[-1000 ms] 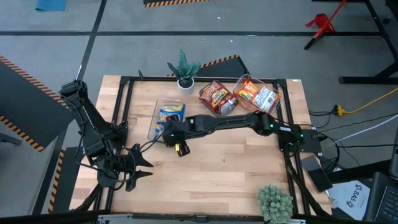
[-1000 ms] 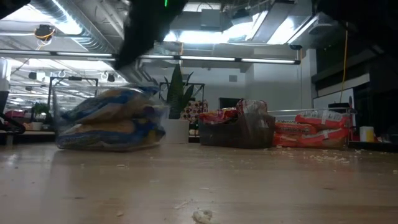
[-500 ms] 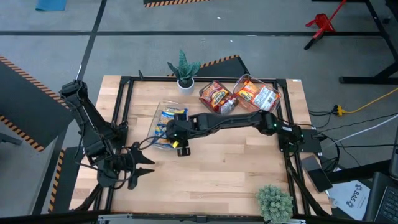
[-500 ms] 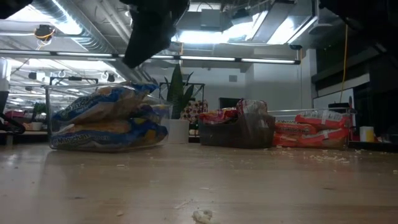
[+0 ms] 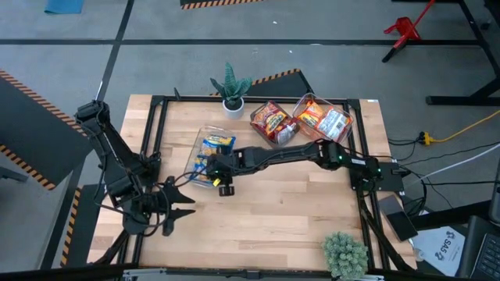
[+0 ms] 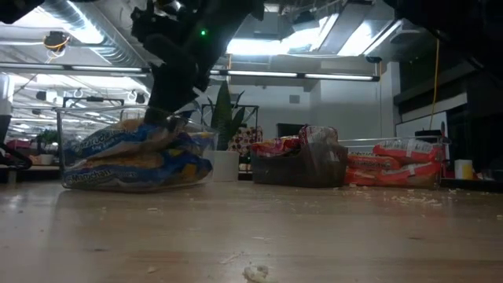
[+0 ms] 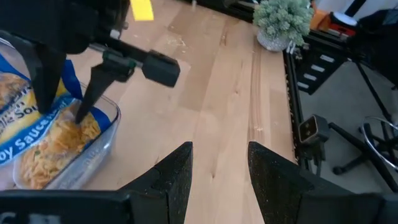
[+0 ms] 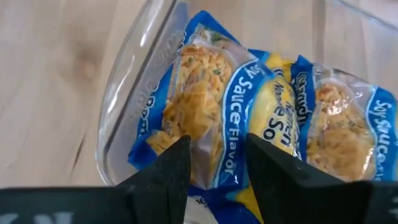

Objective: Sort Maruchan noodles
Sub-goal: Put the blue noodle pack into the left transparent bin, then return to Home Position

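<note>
The right gripper (image 5: 209,172) reaches over the clear bin (image 5: 197,148), jaws part shut and gripping a packet of the blue-yellow Maruchan noodles (image 8: 249,124) piled inside. The left gripper (image 5: 184,207) waits over the surface's near-left corner with jaws parted and empty, while the orange and red packets (image 5: 273,121) sit in bins at the far side.

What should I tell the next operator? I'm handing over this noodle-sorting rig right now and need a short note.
Right hand: part shut, gripping a packet, reaching into the clear bin of blue-yellow packets at table centre-left, fingers down at the top packet.
Left hand: open, empty, waiting over the table's near-left corner.
Noodles: blue-yellow ones piled in that clear bin; orange packets and red packets in two bins at the far side, beside the potted plant.
Done: every packet in view sits in a bin by colour; none loose on the wood.
Left: lift the gripped packet clear; check for strays.
</note>
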